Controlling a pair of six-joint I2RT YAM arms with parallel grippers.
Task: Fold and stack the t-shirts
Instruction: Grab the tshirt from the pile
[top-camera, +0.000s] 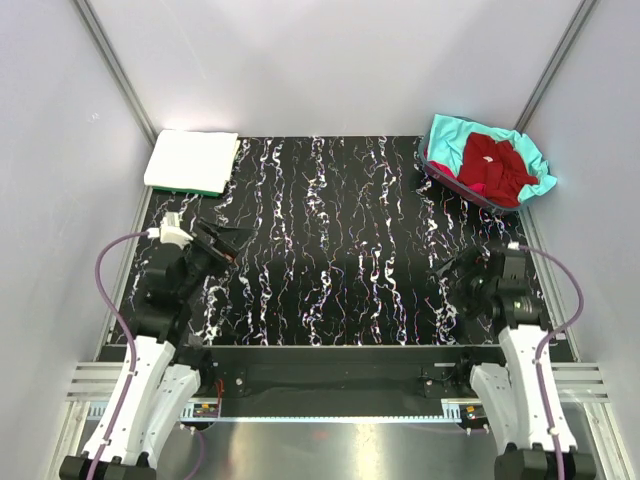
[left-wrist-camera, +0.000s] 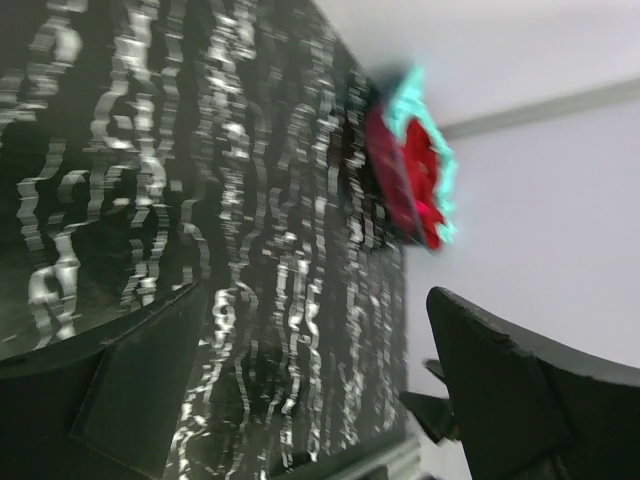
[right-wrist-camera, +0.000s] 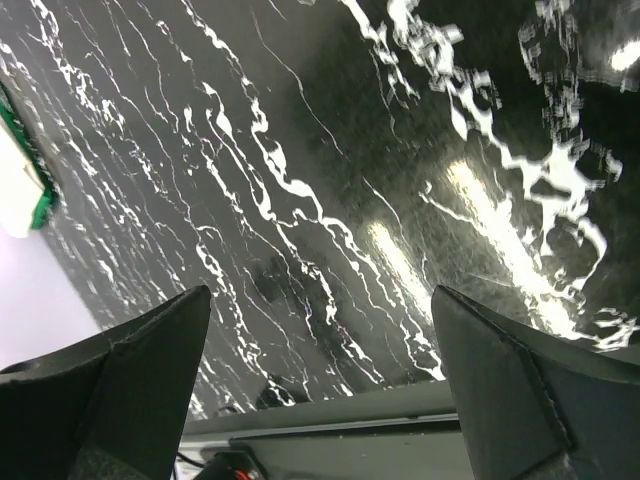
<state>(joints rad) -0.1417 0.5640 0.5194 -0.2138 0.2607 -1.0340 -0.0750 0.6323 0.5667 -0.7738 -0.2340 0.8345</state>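
From above, the left end effector (top-camera: 228, 243) hangs over the black marbled mat (top-camera: 330, 240) that covers the desk (top-camera: 330, 445), its jaws spread and empty. Beyond it and a little to its left, at the mat's far corner, the white folded t-shirt (top-camera: 192, 158) lies on the green folded t-shirt (top-camera: 188, 189). The right end effector (top-camera: 445, 272) is also wide apart and holds nothing. Well beyond it, in the far corner on its side, the dark red t-shirt (top-camera: 493, 168) lies crumpled on the turquoise t-shirt (top-camera: 448, 135).

The left wrist view is blurred. Both fingers (left-wrist-camera: 130, 400) stand wide over the mat, and the red and turquoise heap is far ahead.

In the right wrist view the fingers (right-wrist-camera: 520, 390) gape over bare mat. The white and green stack is far ahead at the left edge.
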